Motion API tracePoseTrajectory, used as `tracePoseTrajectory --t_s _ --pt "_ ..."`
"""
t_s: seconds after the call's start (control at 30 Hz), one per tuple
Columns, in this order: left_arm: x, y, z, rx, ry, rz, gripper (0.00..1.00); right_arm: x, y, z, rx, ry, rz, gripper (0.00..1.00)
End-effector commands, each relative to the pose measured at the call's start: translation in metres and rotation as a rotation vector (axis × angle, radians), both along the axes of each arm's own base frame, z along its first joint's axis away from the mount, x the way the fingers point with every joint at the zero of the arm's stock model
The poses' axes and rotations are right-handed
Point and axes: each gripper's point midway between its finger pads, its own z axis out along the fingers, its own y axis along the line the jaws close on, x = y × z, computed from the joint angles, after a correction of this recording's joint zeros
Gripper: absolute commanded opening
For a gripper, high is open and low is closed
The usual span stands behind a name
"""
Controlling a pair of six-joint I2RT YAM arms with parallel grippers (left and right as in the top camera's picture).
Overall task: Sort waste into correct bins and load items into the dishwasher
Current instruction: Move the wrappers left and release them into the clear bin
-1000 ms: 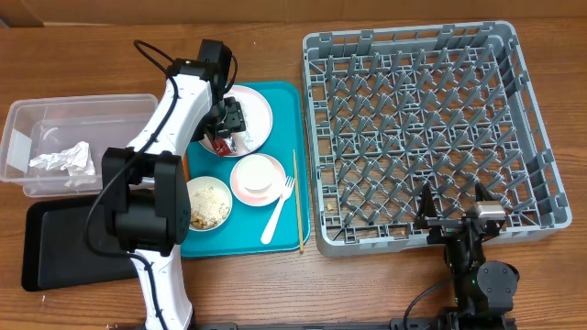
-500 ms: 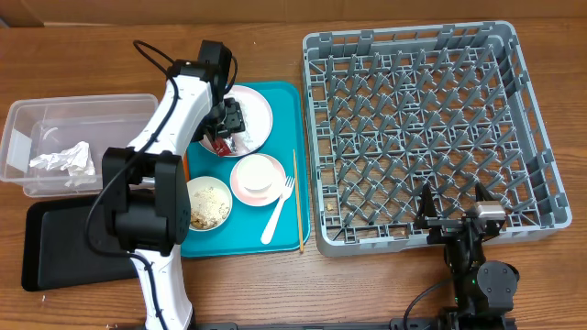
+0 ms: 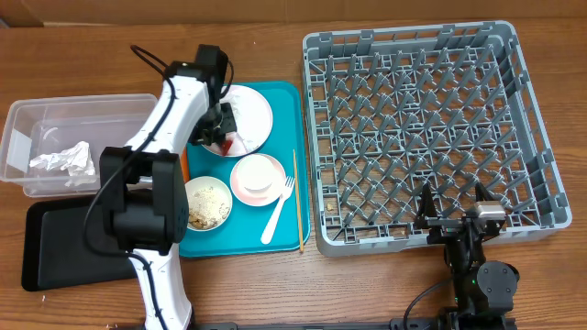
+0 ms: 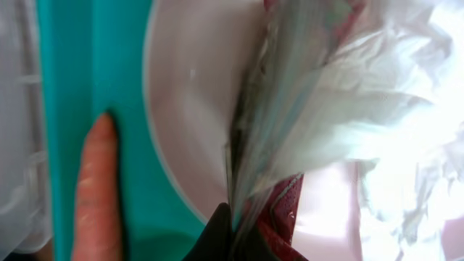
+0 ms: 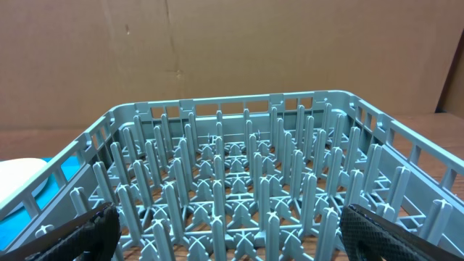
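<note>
My left gripper (image 3: 223, 128) is shut on the red-and-white wrapper (image 3: 226, 143), low over the pale pink plate (image 3: 256, 107) at the back of the teal tray (image 3: 285, 103). The left wrist view shows the crinkled wrapper (image 4: 304, 109) pinched between the dark fingertips of that gripper (image 4: 239, 230), the plate (image 4: 188, 94) beneath it and the orange carrot (image 4: 94, 196) to the left. My right gripper (image 3: 454, 218) stands open at the near edge of the grey dishwasher rack (image 3: 413, 35); in the right wrist view the gripper (image 5: 239, 239) holds nothing, with rack pegs (image 5: 239, 181) ahead.
A clear tub (image 3: 27, 119) at the left holds crumpled white paper (image 3: 64, 160); a black tray (image 3: 55, 243) lies in front of it. On the teal tray are a bowl of scraps (image 3: 208, 203), a pink bowl with a white cup (image 3: 259, 177), a fork (image 3: 278, 213) and a chopstick (image 3: 297, 202).
The left gripper has closed on the wrapper and shifted slightly left over the plate. The right arm has not moved.
</note>
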Motion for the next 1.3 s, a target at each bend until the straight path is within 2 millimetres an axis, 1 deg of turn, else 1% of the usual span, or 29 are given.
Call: tracePoseTrajectory --t_s 0.0,0.03,0.1,0.17,0.23,0.3,0.33,0.37,0.43,0.5,0.57,0.63,0.67,0.73,0.77,0.83,0.87,0.9,0.93,1.0,1.03,1.1,1.13,1.2,1.27 --pt "0.022 0.012 0.053 0.004 -0.103 0.0 0.04 0.0 -0.002 -0.002 -0.004 -0.002 -0.012 1.0" --pt "0.025 0.016 0.074 0.005 -0.124 -0.013 0.04 0.0 -0.002 -0.002 -0.004 -0.002 -0.012 1.0" --pt "0.026 0.021 0.095 0.006 -0.144 -0.016 0.04 0.0 -0.002 -0.002 -0.004 -0.002 -0.011 1.0" --pt "0.026 0.03 0.128 0.009 -0.179 -0.017 0.04 0.0 -0.002 -0.002 -0.004 -0.002 -0.012 1.0" --pt "0.027 0.041 0.151 0.011 -0.212 0.002 0.04 0.0 -0.002 -0.002 -0.004 -0.002 -0.012 1.0" --pt "0.027 0.054 0.166 0.02 -0.238 0.022 0.04 0.0 -0.002 -0.002 -0.004 -0.002 -0.012 1.0" --pt "0.027 0.072 0.173 0.046 -0.249 0.059 0.04 0.0 -0.002 -0.002 -0.004 -0.002 -0.012 1.0" --pt "0.026 0.08 0.174 0.055 -0.25 0.075 0.05 0.0 -0.002 -0.002 -0.004 -0.002 -0.012 1.0" --pt "0.019 0.107 0.171 0.071 -0.228 0.134 0.04 0.0 -0.002 -0.002 -0.004 -0.002 -0.012 1.0" --pt "0.009 0.136 0.165 0.081 -0.194 0.199 0.04 0.0 -0.002 -0.002 -0.004 -0.002 -0.012 1.0" --pt "-0.001 0.16 0.158 0.086 -0.165 0.255 0.04 0.0 -0.002 -0.002 -0.004 -0.002 -0.012 1.0" --pt "-0.014 0.192 0.141 0.087 -0.131 0.343 0.04 0.0 -0.002 -0.002 -0.004 -0.002 -0.012 1.0" --pt "-0.017 0.2 0.135 0.083 -0.122 0.363 0.04 0.0 -0.002 -0.002 -0.004 -0.002 -0.012 1.0" --pt "-0.025 0.217 0.112 0.073 -0.095 0.407 0.04 0.0 -0.002 -0.002 -0.004 -0.002 -0.012 1.0" --pt "-0.028 0.22 0.103 0.065 -0.085 0.419 0.04 0.0 -0.002 -0.002 -0.004 -0.002 -0.012 1.0" --pt "-0.038 0.228 0.074 0.041 -0.046 0.449 0.05 0.0 -0.002 -0.002 -0.004 -0.002 -0.012 1.0" --pt "-0.041 0.23 0.068 0.04 -0.036 0.456 0.08 0.0 -0.002 -0.002 -0.004 -0.002 -0.012 1.0" --pt "-0.045 0.234 0.055 0.037 -0.027 0.468 0.15 0.0 -0.002 -0.002 -0.004 -0.002 -0.012 1.0" --pt "-0.046 0.235 0.05 0.036 -0.028 0.47 0.26 0.0 -0.002 -0.002 -0.004 -0.002 -0.012 1.0" --pt "-0.041 0.233 0.048 0.013 -0.044 0.453 0.31 0.0 -0.002 -0.002 -0.004 -0.002 -0.012 1.0" --pt "-0.04 0.233 0.049 0.009 -0.049 0.451 0.41 0.0 -0.002 -0.002 -0.004 -0.002 -0.012 1.0" --pt "-0.037 0.234 0.053 0.012 -0.063 0.441 0.74 0.0 -0.002 -0.002 -0.004 -0.002 -0.012 1.0" --pt "-0.032 0.232 0.059 -0.003 -0.077 0.409 0.8 0.0 -0.002 -0.002 -0.004 -0.002 -0.012 1.0" --pt "-0.026 0.227 0.078 -0.024 -0.104 0.392 0.85 0.0 -0.002 -0.002 -0.004 -0.002 -0.012 1.0" --pt "-0.015 0.218 0.11 -0.026 -0.167 0.364 0.87 0.0 -0.002 -0.002 -0.004 -0.002 -0.012 1.0"
